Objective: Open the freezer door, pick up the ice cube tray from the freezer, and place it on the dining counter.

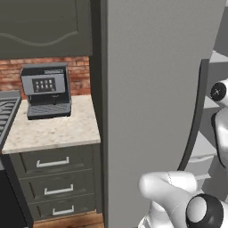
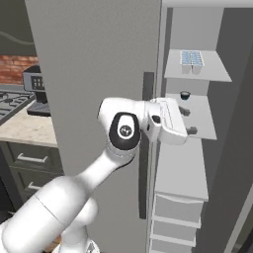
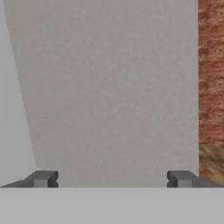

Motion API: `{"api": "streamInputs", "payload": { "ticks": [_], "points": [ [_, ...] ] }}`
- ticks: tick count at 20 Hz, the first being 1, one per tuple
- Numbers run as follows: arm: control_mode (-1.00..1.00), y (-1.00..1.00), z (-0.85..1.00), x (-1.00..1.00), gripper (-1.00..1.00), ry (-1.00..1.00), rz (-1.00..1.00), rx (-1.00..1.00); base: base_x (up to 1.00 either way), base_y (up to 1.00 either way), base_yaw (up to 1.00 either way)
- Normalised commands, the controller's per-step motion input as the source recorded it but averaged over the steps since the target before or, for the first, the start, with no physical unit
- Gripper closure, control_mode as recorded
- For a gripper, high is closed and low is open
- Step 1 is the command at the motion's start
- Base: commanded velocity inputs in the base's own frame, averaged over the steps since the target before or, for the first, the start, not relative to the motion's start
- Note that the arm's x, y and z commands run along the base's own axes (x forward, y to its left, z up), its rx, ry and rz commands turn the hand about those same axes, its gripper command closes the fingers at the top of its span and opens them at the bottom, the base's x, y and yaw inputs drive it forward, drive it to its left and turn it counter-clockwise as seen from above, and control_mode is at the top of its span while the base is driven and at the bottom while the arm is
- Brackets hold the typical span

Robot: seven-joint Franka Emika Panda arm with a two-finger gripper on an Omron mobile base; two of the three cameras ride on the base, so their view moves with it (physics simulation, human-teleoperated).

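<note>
With its jaws spread wide and holding nothing, the gripper (image 3: 112, 179) faces the closed door (image 3: 109, 87) beside the open freezer; the ice cube tray (image 2: 191, 58) lies above it and deeper inside.

We see the freezer door (image 2: 94, 74) swung open to the right of the freezer (image 2: 185, 163), with the ice cube tray (image 2: 191, 58) on the top shelf (image 2: 212, 69) and what may be a small cup (image 2: 185, 95) on the shelf below. Left of the door, a coffee machine (image 1: 46, 90) stands on the tabletop (image 1: 53, 129) above three drawers (image 1: 52, 176). Our claw (image 3: 111, 179) sits wide apart, just before the other, closed door panel.
</note>
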Motion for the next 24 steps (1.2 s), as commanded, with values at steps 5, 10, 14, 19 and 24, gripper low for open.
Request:
{"api": "streamInputs", "payload": {
  "ticks": [5,10,14,19,24],
  "points": [
    [-1.0,1.0,0.17,-0.21,-1.0,0.08,0.28,0.0,0.0,0.0,0.0],
    [-1.0,1.0,0.28,-0.26,-1.0,0.13,0.32,0.0,0.0,0.0,0.0],
    [-1.0,1.0,0.17,-0.24,-1.0,0.15,0.38,0.01,0.0,0.0,0.0],
    [-1.0,0.98,0.09,-0.16,-1.0,0.16,0.43,0.09,0.0,0.0,0.0],
    [-1.0,0.93,0.04,-0.09,-1.0,0.16,0.4,0.14,0.0,0.0,0.0]
  ]
}}
